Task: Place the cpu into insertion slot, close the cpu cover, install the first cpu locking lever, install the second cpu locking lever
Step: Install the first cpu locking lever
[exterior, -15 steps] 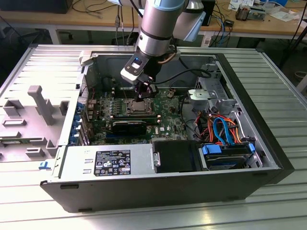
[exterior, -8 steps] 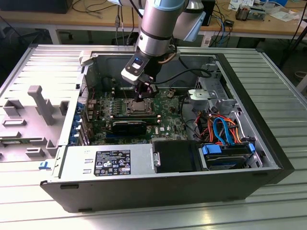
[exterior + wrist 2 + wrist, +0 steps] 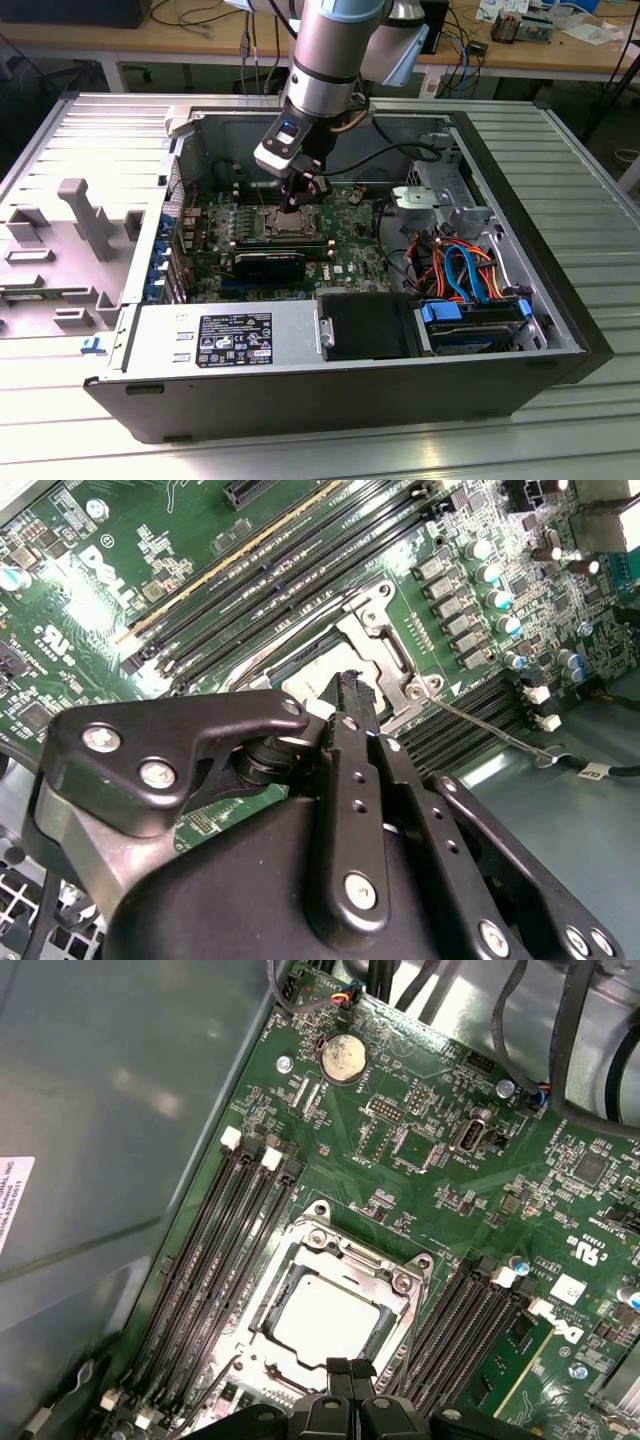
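The cpu [image 3: 325, 1322] lies flat in the insertion slot [image 3: 312, 1218] on the green board, its silvery face showing through the cut-out of the cpu cover [image 3: 352, 1258], which lies down over it. My gripper [image 3: 350, 1368] hovers just above one edge of the socket, fingertips pressed together with nothing visible between them. In the exterior view the gripper [image 3: 300, 198] reaches down into the open computer case over the socket [image 3: 288, 224]. In the second wrist view the gripper [image 3: 352, 685] stands over the cover [image 3: 375, 640], and a thin wire lever [image 3: 495, 732] sticks out sideways from the socket's corner.
Long black memory slots [image 3: 215, 1260] flank the socket on both sides. A coin battery [image 3: 342, 1057] sits on the board. The case holds a power supply [image 3: 220, 340], a drive cage [image 3: 470, 320] and orange and blue cables [image 3: 460, 262]. Case walls surround the board.
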Robot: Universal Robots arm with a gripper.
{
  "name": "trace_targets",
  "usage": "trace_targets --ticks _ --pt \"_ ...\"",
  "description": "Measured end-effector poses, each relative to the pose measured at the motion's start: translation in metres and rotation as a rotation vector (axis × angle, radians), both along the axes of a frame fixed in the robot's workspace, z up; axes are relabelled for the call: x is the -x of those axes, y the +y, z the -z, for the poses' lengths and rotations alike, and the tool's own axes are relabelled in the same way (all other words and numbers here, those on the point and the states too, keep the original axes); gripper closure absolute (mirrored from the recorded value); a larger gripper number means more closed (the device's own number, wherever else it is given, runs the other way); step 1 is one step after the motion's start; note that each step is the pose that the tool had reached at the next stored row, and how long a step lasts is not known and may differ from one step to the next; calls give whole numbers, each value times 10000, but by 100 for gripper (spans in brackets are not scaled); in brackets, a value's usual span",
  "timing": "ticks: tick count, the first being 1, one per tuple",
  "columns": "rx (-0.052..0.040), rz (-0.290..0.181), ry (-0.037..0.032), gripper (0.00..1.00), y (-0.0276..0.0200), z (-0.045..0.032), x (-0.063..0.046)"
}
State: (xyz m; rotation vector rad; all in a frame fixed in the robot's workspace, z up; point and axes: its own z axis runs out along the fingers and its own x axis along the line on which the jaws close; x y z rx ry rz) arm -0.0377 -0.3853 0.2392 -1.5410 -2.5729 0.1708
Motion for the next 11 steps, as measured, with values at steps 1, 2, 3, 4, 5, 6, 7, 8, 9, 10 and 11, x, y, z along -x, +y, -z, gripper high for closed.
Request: trace_targets --ticks 1,2,3,4,5,6,7,8,9,10,11 --pt "0 -22 0 89 0 0 0" --pt "0 -40 0 89 0 0 0" --pt "0 -64 0 89 0 0 0" --pt "0 -82 0 89 0 0 0" --pt "1 -106 0 89 0 0 0" --pt "0 -125 0 89 0 0 0" --pt "0 -155 0 89 0 0 0" --pt "0 -188 0 89 0 0 0" --pt "0 -213 0 89 0 0 0" --pt "0 -237 0 89 0 0 0" --pt "1 -266 0 89 0 0 0"
